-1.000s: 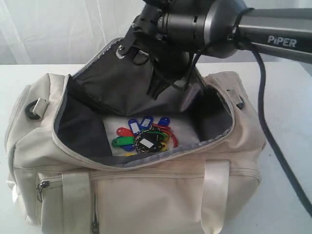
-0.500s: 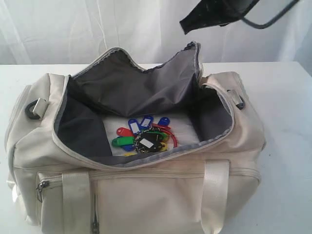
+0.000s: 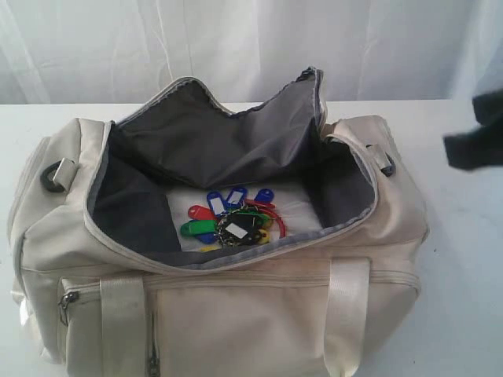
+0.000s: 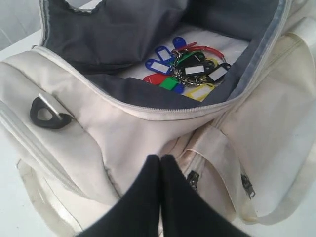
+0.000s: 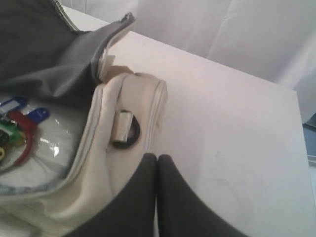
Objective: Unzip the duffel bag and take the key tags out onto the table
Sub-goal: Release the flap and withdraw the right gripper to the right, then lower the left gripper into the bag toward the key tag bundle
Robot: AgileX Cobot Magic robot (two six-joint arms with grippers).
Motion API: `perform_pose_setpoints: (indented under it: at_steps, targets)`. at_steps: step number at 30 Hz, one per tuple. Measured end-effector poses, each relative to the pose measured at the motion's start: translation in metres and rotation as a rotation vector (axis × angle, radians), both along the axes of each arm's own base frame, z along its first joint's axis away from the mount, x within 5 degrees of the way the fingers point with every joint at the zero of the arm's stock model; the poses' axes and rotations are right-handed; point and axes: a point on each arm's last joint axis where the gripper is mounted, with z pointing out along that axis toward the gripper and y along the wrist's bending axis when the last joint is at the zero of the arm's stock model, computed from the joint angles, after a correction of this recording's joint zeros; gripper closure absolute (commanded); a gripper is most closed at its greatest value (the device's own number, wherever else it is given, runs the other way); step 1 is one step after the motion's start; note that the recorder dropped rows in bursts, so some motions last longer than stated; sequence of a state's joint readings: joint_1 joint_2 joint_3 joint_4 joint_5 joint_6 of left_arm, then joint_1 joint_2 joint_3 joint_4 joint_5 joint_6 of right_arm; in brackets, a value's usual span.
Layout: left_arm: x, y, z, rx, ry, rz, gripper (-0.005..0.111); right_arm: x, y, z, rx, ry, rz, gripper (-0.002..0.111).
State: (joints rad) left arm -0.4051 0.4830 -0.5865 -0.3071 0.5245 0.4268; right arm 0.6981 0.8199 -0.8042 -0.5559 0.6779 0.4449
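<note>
The cream duffel bag (image 3: 259, 314) stands on the white table (image 3: 464, 259) with its top unzipped and its dark grey lining showing. Inside, on the bottom, lies the bunch of key tags (image 3: 232, 220) in red, blue, green, yellow and black; the same key tags (image 4: 190, 69) show in the left wrist view and partly, as key tags (image 5: 17, 131), in the right wrist view. My left gripper (image 4: 160, 159) is shut and empty over the bag's outer side, near a black D-ring (image 4: 47, 114). My right gripper (image 5: 157, 158) is shut and empty beside the bag's end.
A dark blurred part of the right arm (image 3: 475, 145) hangs at the right edge of the exterior view. A white curtain (image 3: 236, 39) runs behind the table. Side-pocket zipper pulls (image 4: 247, 180) hang on the bag's side.
The right arm, which hung over the bag's opening a second ago, has swung up and away to the right edge. The bag and the key tags have stayed put.
</note>
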Motion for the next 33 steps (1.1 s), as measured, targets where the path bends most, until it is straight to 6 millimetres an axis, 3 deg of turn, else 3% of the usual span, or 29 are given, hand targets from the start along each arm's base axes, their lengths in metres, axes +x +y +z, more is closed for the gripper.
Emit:
perform_pose_setpoints:
  at_steps: [2,6,10,14,19,24,28,33]
  targets:
    - [0.001,0.0,-0.003,0.001,-0.001,0.005,0.107,-0.015,-0.013,-0.011,0.01,-0.011,-0.003,0.108]
    - [0.001,0.0,-0.001,-0.013,-0.008,0.011,0.107,-0.038,-0.034,-0.013,0.071,-0.073,-0.025,0.108]
    - [0.003,-0.002,0.018,-0.036,0.003,0.01,0.107,-0.058,-0.051,-0.003,0.148,-0.165,-0.029,0.108]
    - [0.02,-0.013,0.037,0.007,0.111,-0.026,0.107,-0.074,-0.065,0.004,0.206,-0.236,-0.031,0.108]
    - [0.067,-0.037,0.057,0.104,0.31,-0.09,0.107,-0.084,-0.074,0.007,0.242,-0.281,-0.031,0.108]
    - [0.129,-0.074,0.058,0.137,0.353,-0.125,0.107,-0.092,-0.081,0.008,0.265,-0.304,-0.039,0.108]
    - [0.169,-0.115,0.044,0.186,0.389,-0.185,0.107,-0.1,-0.088,0.009,0.291,-0.332,-0.041,0.108]
    - [0.198,-0.168,-0.003,0.295,0.476,-0.273,0.107,-0.112,-0.099,0.01,0.332,-0.392,-0.038,0.108]
